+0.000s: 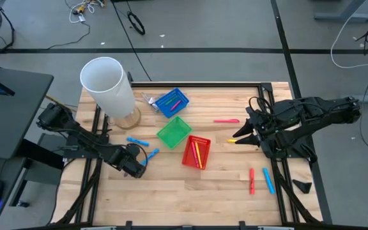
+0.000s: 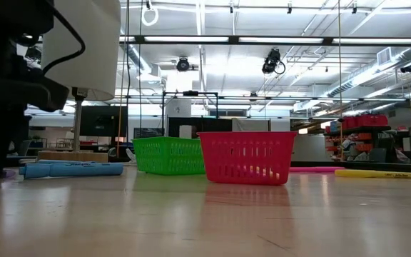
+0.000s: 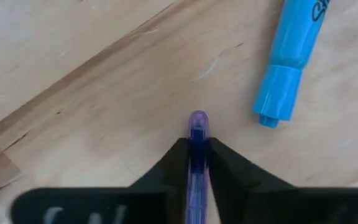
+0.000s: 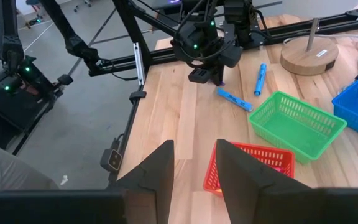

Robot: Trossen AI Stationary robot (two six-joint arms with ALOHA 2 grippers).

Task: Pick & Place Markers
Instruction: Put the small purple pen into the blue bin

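Note:
My left gripper [image 1: 135,167] stands at the table's near left, pointing down and shut on a purple marker [image 3: 198,124]. Beside it lie two blue markers [image 1: 138,141] [image 1: 152,153]; the nearer one [image 3: 291,62] shows in the left wrist view. A pink marker [image 1: 226,120], a yellow one [image 1: 232,140], a red one [image 1: 252,180] and a blue one [image 1: 269,180] lie flat on the right half. My right gripper [image 4: 194,165] hangs high at the right, open, with nothing between its fingers. My left gripper pinches the purple marker between its two fingers, which come from above and point down, one on each long side. The marker's rounded end [image 3: 198,118] sticks out past the fingertips [image 3: 178,155]. It lies level, close to the wood; whether it touches the table, I cannot tell.
A blue basket [image 1: 171,102], a green basket [image 1: 173,132] and a red basket [image 1: 195,152] stand mid-table; the blue and red ones hold markers. A tall white cylinder [image 1: 109,86] on a wooden base stands at the far left. Bare wood lies along the near edge.

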